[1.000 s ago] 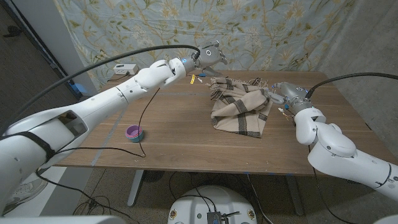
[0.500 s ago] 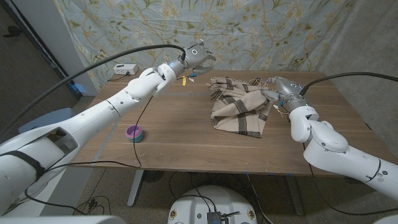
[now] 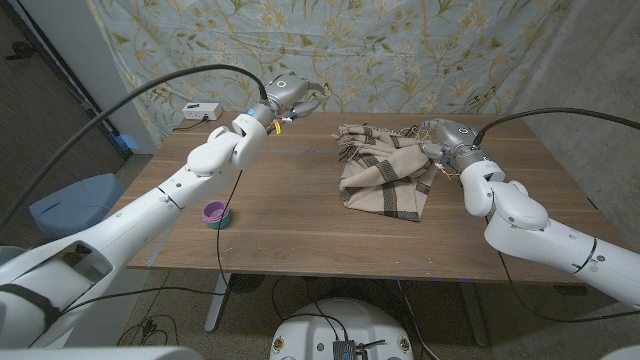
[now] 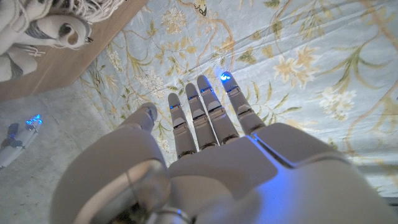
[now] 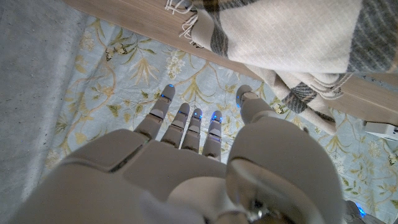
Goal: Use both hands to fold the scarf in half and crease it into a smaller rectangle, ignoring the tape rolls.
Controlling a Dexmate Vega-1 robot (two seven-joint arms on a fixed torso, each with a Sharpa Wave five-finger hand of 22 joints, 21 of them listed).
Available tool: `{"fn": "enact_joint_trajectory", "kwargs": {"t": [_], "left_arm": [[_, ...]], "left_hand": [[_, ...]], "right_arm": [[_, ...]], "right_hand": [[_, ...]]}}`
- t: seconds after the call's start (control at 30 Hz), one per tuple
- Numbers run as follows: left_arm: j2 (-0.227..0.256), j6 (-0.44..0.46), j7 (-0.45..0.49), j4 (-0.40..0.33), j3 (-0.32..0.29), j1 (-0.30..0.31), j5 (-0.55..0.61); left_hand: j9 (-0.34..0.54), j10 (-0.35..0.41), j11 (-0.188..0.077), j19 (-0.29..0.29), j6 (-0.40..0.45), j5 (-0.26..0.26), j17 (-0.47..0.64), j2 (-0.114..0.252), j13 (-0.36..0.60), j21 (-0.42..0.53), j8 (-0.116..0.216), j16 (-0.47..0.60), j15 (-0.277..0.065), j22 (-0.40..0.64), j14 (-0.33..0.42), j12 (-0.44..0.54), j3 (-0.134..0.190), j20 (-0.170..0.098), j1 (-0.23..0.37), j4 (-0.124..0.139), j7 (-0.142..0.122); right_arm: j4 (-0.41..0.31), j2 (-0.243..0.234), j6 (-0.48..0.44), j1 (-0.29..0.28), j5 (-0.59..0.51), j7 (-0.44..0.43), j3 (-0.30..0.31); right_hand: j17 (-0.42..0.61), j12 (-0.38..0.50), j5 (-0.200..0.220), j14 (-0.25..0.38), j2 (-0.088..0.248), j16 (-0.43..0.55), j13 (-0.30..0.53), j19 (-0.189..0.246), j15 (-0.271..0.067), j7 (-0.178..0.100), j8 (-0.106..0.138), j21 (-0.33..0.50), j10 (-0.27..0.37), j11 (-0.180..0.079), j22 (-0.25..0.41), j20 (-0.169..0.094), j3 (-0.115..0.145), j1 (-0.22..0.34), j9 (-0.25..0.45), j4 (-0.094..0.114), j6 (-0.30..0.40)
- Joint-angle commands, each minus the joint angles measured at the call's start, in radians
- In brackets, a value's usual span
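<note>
The big wooden table [image 3: 300,215] holds the striped scarf [image 3: 385,175], bunched in a heap just beside the right hand's fingers. The right hand [image 3: 443,135] is empty, with straight fingers [image 5: 186,127] a little apart. The left hand [image 3: 290,95] is up in the air, far from the scarf, fingers [image 4: 208,112] straight and empty. A small purple tape roll [image 3: 216,213] sits far from both hands.

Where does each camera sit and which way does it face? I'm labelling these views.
Head view: on the robot's head, looking down at the table, both arms, scarf.
Left wrist view: behind the left robot hand, facing the floral curtain.
Right wrist view: behind the right robot hand, facing the same curtain.
All three show the scarf.
</note>
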Motion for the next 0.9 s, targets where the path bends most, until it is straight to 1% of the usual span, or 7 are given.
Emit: {"fn": "enact_joint_trajectory", "kwargs": {"t": [0.03,0.13,0.23,0.27,0.37,0.53,0.9], "left_arm": [[-0.006,0.109,0.019,-0.106,-0.142,0.15,-0.281],[-0.002,0.121,0.007,-0.126,-0.183,0.185,-0.377],[0.009,0.136,0.012,-0.138,-0.196,0.2,-0.419],[0.009,0.142,0.013,-0.149,-0.218,0.221,-0.458],[0.017,0.15,0.03,-0.165,-0.242,0.253,-0.512],[0.031,0.163,0.064,-0.191,-0.262,0.297,-0.567],[0.043,0.123,0.127,-0.214,-0.297,0.357,-0.686]], "left_hand": [[0.003,0.011,0.018,0.023,0.004,-0.013,0.006,0.008,0.006,0.015,0.0,0.011,0.015,0.005,0.03,0.004,0.015,0.007,-0.007,0.005,0.024],[0.003,0.017,0.029,0.029,0.005,-0.019,0.007,0.009,0.006,0.021,0.001,0.013,0.026,0.006,0.038,0.006,0.021,0.011,-0.012,0.009,0.034],[0.003,0.019,0.037,0.032,0.005,-0.022,0.008,0.012,0.006,0.025,0.001,0.013,0.038,0.007,0.041,0.005,0.028,0.017,-0.016,0.013,0.05],[0.003,0.022,0.04,0.034,0.005,-0.023,0.009,0.012,0.006,0.027,0.001,0.013,0.04,0.008,0.045,0.006,0.03,0.018,-0.016,0.014,0.052],[0.003,0.046,0.055,0.037,0.017,-0.026,0.01,0.013,0.007,0.034,0.005,0.017,0.047,0.009,0.059,0.014,0.042,0.022,-0.022,0.021,0.067],[0.002,0.05,0.058,0.036,0.021,-0.028,0.01,0.012,0.007,0.037,0.006,0.017,0.053,0.01,0.063,0.014,0.048,0.029,-0.025,0.024,0.077],[0.002,0.052,0.074,0.016,0.025,-0.031,0.013,0.01,0.007,0.036,0.006,0.016,0.072,0.012,0.065,0.012,0.056,0.046,-0.037,0.033,0.094]], "right_arm": [[0.136,0.031,0.099,0.108,-0.138,0.123,-0.079],[0.17,0.043,0.115,0.142,-0.194,0.182,-0.108],[0.189,0.053,0.132,0.146,-0.226,0.196,-0.11],[0.208,0.064,0.139,0.155,-0.252,0.196,-0.122],[0.243,0.086,0.161,0.165,-0.28,0.198,-0.126],[0.295,0.113,0.192,0.187,-0.36,0.206,-0.148],[0.375,0.15,0.274,0.245,-0.515,0.328,-0.193]], "right_hand": [[0.005,0.001,-0.003,-0.003,-0.001,0.012,0.006,0.009,-0.049,-0.018,0.008,-0.002,0.003,-0.01,0.002,-0.01,0.011,0.026,0.003,-0.004,0.007],[0.006,-0.006,-0.004,-0.014,-0.007,0.011,0.006,0.009,-0.052,-0.026,0.002,-0.006,-0.019,-0.012,0.002,-0.012,0.017,0.051,0.003,-0.011,-0.014],[0.006,-0.011,-0.005,-0.03,-0.014,0.007,0.007,0.007,-0.048,-0.037,-0.002,-0.01,-0.038,-0.016,0.002,-0.016,0.019,0.072,0.004,-0.015,-0.031],[0.006,-0.012,-0.005,-0.033,-0.015,0.008,0.007,0.004,-0.051,-0.05,-0.003,-0.013,-0.046,-0.022,0.002,-0.019,0.02,0.082,0.004,-0.015,-0.038],[0.008,-0.011,-0.004,-0.035,-0.007,0.011,0.007,0.006,-0.057,-0.071,-0.001,-0.015,-0.052,-0.033,0.003,-0.029,0.025,0.104,0.004,-0.012,-0.044],[0.015,-0.005,-0.004,-0.035,0.005,0.019,0.008,0.01,-0.072,-0.094,0.004,-0.017,-0.05,-0.048,0.004,-0.043,0.032,0.13,0.005,-0.004,-0.04],[0.019,-0.01,-0.002,-0.061,-0.009,0.019,0.008,-0.007,-0.083,-0.102,0.005,-0.03,-0.08,-0.082,0.004,-0.049,0.037,0.194,0.005,-0.011,-0.045]]}}
